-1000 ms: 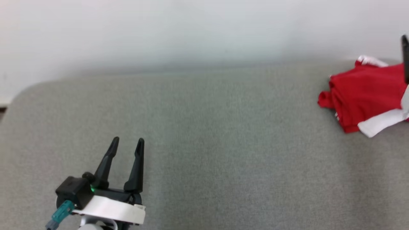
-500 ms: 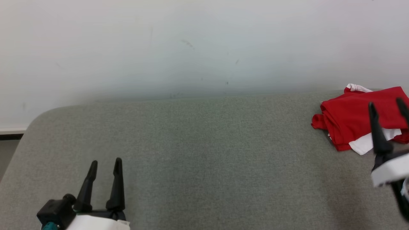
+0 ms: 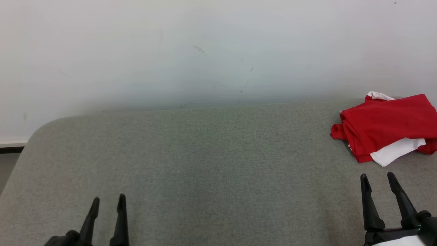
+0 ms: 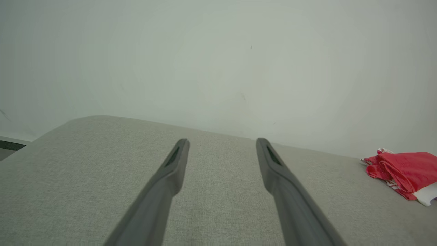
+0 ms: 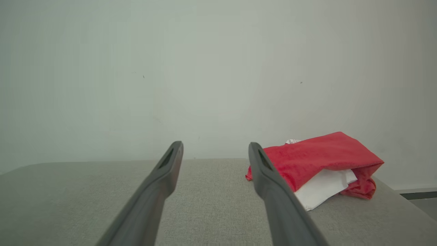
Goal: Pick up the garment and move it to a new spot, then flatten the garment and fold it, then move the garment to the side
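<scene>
— Both jaws?
— My left gripper [image 3: 109,198] at seven o'clock and right gripper [image 3: 377,175] at five are spread wide, empty.
— And the garment [image 3: 382,123]?
— Bundled (red over white) at two o'clock on the grey cushion [image 3: 205,153], just beyond my right gripper.

— What carries things in front of you?
— My table [image 3: 211,160]: a wide top covered in grey woven cloth, its far left corner rounded.
— And what lies on it?
— The garment [image 3: 382,126], red, with a white part showing under its near edge. It sits folded in a loose bundle at my far right, close to the back edge, resting straight on the cloth.
</scene>
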